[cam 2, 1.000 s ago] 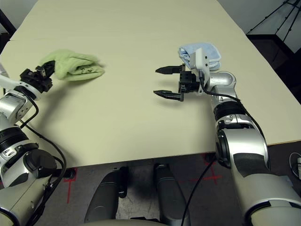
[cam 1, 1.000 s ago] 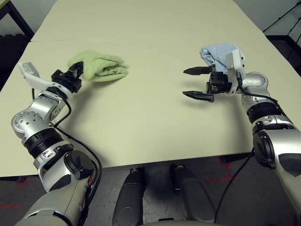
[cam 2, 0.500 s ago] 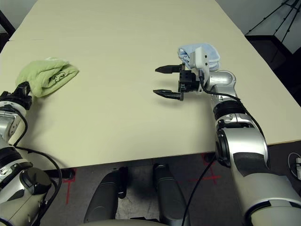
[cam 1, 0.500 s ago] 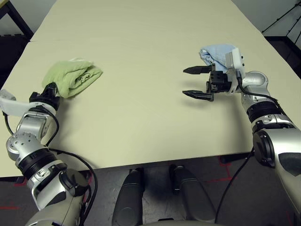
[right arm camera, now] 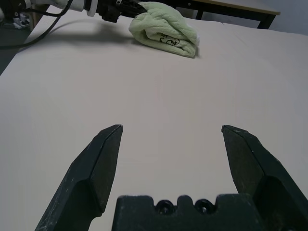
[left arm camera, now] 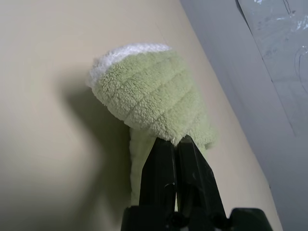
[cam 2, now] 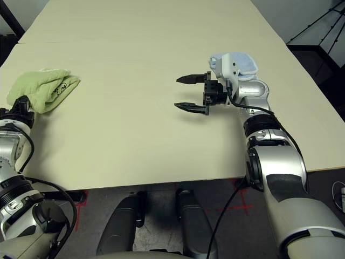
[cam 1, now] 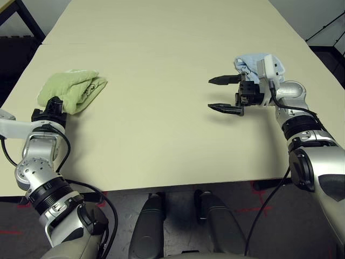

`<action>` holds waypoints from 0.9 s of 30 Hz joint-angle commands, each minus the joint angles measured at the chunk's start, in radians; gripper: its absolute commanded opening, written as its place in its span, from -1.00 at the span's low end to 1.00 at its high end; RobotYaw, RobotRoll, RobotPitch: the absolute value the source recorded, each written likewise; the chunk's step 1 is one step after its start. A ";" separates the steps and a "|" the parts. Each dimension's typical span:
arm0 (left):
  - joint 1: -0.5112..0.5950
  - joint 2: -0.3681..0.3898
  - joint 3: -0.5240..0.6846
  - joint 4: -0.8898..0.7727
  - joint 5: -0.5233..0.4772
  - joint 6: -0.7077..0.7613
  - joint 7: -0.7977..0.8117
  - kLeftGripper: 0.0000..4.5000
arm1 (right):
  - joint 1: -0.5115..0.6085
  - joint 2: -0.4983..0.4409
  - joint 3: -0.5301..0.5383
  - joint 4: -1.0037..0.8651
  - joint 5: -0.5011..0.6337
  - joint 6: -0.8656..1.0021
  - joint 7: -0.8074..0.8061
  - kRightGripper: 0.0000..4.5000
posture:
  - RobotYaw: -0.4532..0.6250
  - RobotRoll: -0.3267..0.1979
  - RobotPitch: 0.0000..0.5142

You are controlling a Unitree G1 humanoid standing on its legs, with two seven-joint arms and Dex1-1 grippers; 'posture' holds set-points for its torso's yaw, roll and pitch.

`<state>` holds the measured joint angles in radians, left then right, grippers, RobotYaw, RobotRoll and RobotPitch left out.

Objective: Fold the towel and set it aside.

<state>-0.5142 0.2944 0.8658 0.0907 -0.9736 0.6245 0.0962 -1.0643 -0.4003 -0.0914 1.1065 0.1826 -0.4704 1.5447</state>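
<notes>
The light green towel (cam 1: 75,86) lies as a folded bundle near the table's left edge, with a white stitched edge (left arm camera: 130,52) and a dark logo (right arm camera: 169,41) showing. My left gripper (cam 1: 53,104) sits at the bundle's near corner, fingers (left arm camera: 163,163) pressed together and shut on the towel's edge. My right gripper (cam 1: 211,94) hovers over the table's right half, far from the towel. It is open, with nothing between its fingers (right arm camera: 103,159).
A small light blue cloth (cam 1: 249,60) lies crumpled just behind my right wrist near the table's right edge. The beige table (cam 1: 156,124) stretches bare between the two arms. Its left edge runs close beside the towel.
My left gripper has dragged the towel leftward from the table's left-middle to near the left edge. The right arm has stayed still and open.
</notes>
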 commanded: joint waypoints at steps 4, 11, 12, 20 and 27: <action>0.041 -0.023 -0.024 -0.018 0.000 -0.032 0.089 -0.99 | -0.002 0.000 0.009 0.011 -0.006 -0.014 0.006 1.00 | -0.08 0.25 -0.29; 0.064 -0.020 -0.027 -0.008 0.009 -0.092 0.132 -0.99 | -0.005 0.004 0.009 0.012 -0.006 -0.014 0.007 1.00 | -0.08 0.25 -0.29; 0.068 -0.016 -0.028 -0.006 0.012 -0.098 0.135 -0.99 | -0.005 0.005 0.010 0.012 -0.007 -0.014 0.007 1.00 | -0.08 0.25 -0.29; 0.099 0.040 -0.065 -0.007 0.002 -0.064 0.101 -0.56 | -0.008 0.008 0.010 0.014 -0.008 -0.013 0.006 1.00 | -0.06 0.25 -0.29; 0.189 0.177 -0.088 -0.067 -0.168 0.248 0.104 0.58 | -0.009 0.010 0.009 0.015 -0.008 -0.015 0.004 1.00 | -0.07 0.25 -0.30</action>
<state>-0.3543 0.4526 0.7793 0.0526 -1.0869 0.7896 0.1940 -1.0734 -0.3854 -0.0913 1.1086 0.1817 -0.4739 1.5444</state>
